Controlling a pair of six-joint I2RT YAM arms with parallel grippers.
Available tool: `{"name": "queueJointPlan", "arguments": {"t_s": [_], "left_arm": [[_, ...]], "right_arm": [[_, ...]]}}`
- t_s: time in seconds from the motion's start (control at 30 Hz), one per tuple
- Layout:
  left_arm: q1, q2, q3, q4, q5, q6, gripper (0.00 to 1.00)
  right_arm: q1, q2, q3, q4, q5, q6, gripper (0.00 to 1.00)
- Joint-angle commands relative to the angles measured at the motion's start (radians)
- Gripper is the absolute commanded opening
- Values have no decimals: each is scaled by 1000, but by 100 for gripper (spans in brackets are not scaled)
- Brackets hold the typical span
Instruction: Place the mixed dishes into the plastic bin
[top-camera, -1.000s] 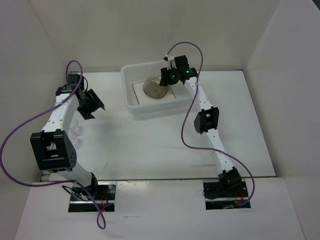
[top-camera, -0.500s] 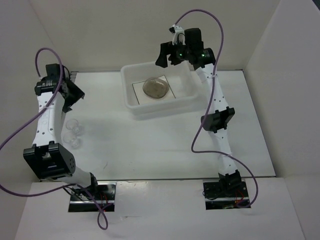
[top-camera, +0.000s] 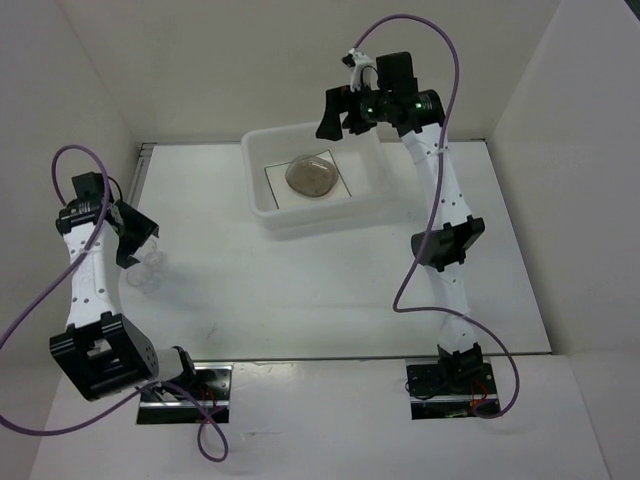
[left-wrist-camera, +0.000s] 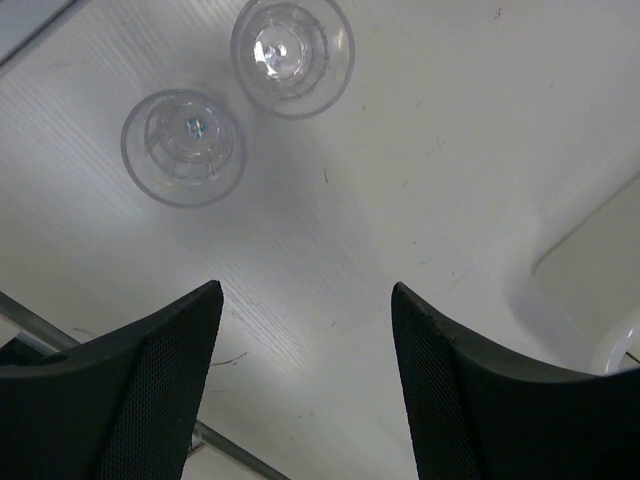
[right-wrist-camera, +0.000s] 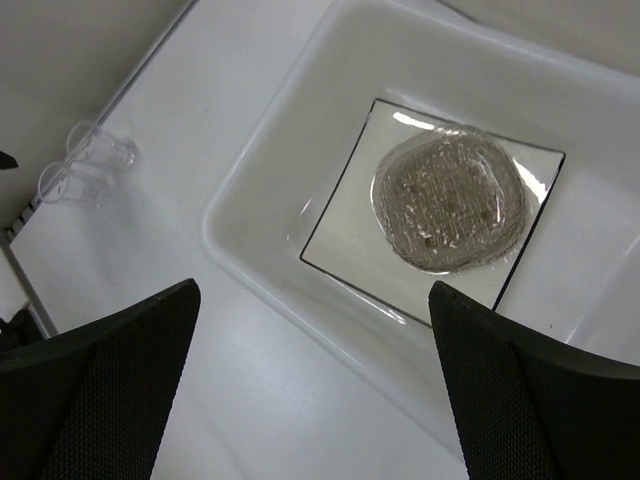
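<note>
My right claw (right-wrist-camera: 312, 300), spread and empty, hangs above the plastic bin (right-wrist-camera: 262, 190); below it a speckled dish (right-wrist-camera: 450, 197) lies on the square plate (right-wrist-camera: 338, 236). My left claw (left-wrist-camera: 305, 300), spread too, hovers with two clear cups (left-wrist-camera: 183, 147) just ahead.

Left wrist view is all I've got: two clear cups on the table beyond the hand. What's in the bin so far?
Observer: The plastic bin holds the square plate lying flat, with a round speckled dish on top of it.
Operator: Where's the right hand?
Observer: The right hand hangs above the bin, open and holding nothing.
Operator: Which way is the bin from my cups?
Observer: The two cups stand near the left edge of the table; the bin sits farther back and to their right, about mid-width.
</note>
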Motion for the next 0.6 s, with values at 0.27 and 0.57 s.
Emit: {"name": "queueJointPlan", "arguments": {"t_s": [0.27,0.57], "left_arm": [[0,-158,-109,-127,-140,-76,75],[0,-272,-218,-193,-151,-211,74]], "right_arm": [[59,-103,108,-92,99,-53,100],[91,-132,147,-145,141,-71,100]]}}
